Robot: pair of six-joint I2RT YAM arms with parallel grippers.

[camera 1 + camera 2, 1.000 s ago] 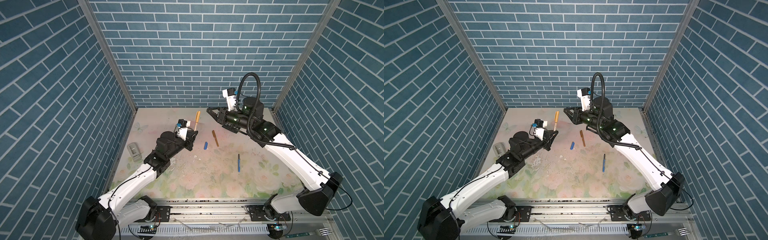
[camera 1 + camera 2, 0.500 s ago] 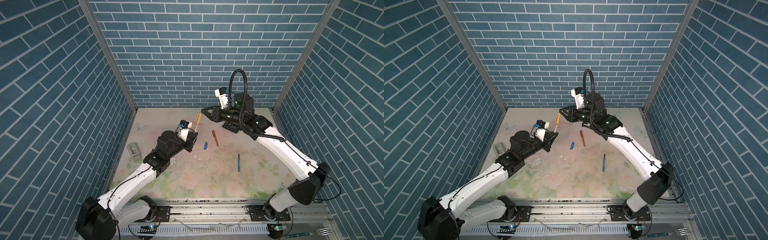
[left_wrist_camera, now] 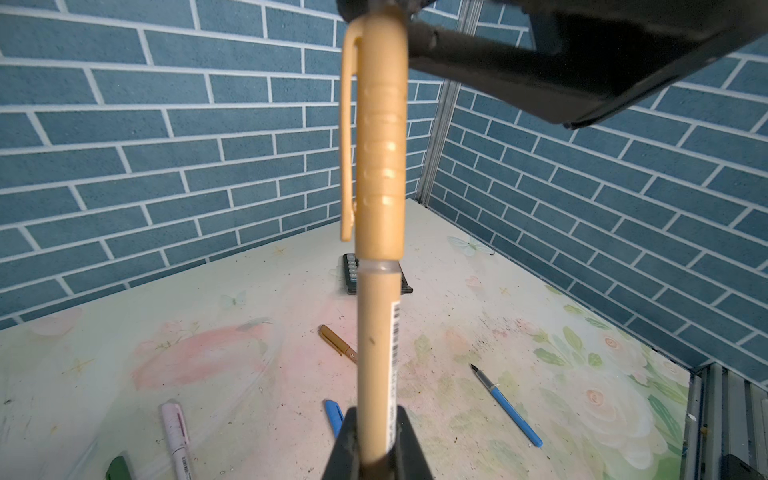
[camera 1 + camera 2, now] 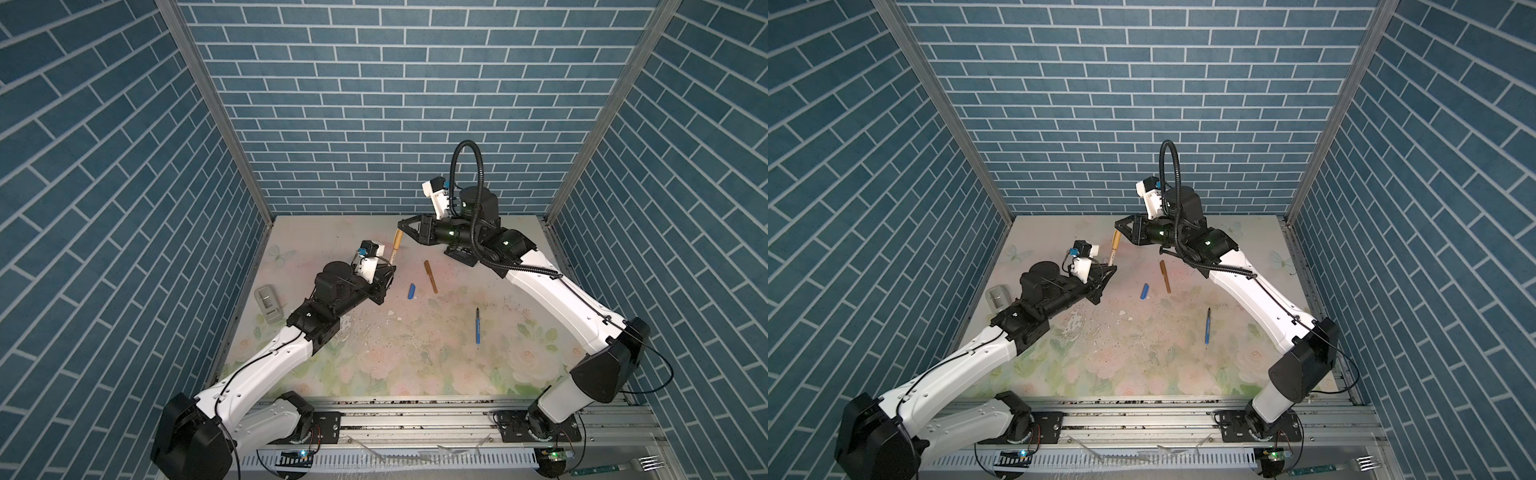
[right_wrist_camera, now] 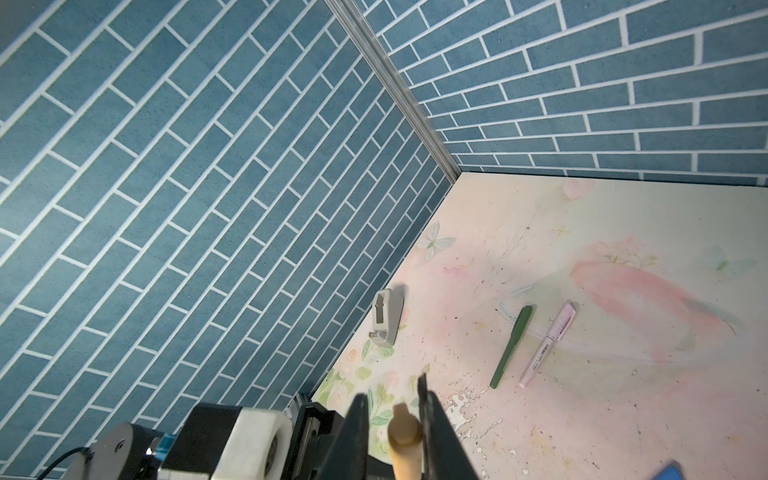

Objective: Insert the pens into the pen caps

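Clamping the tan pen [image 3: 376, 353] upright, the left hand [image 3: 376, 419] may let it tilt if the right hand [image 5: 392, 397], grip unclear, pushes the nearly seated tan cap [image 3: 380, 145] above it off-axis.

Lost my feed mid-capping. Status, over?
Left gripper shut on tan pen, upright. Right gripper around tan cap top, grip unclear. Cap on pen, thin gap showing. Nothing in the way.

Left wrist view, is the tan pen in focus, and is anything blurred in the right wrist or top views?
Left wrist view: tan pen sharp along the barrel, tan cap slightly soft. Right wrist view: tan cap end and right gripper blurred, green pen crisp. Both top views: even light, only faint shadows.
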